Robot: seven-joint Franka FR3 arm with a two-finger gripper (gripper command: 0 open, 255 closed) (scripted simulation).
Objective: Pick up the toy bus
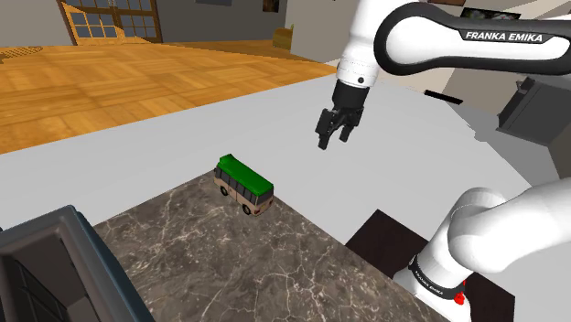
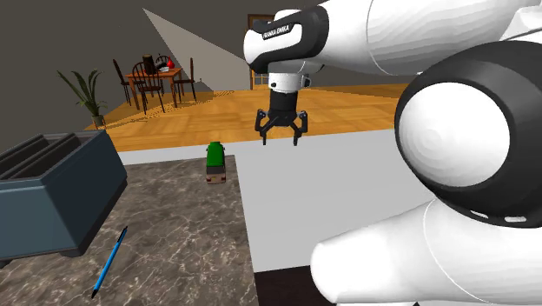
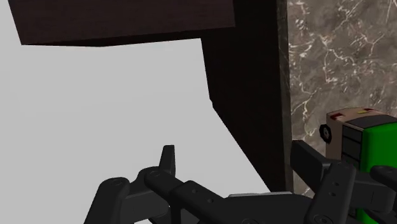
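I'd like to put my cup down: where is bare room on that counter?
The white surface below the gripper is bare. So is the marble between toy bus and stand. Crowded: by the blue-grey box and pen.

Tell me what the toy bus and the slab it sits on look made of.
The toy bus: flat green roof, beige sides, no grain or sheen; maybe painted plastic. The slab: dark stone, marble-like, judging by its pale branching veins.

Dark marble counter point(image 1: 183, 256), blue-grey slotted box point(image 2: 52, 196), blue pen point(image 2: 110, 261), potted plant point(image 2: 84, 94), dining chairs point(image 2: 148, 83)
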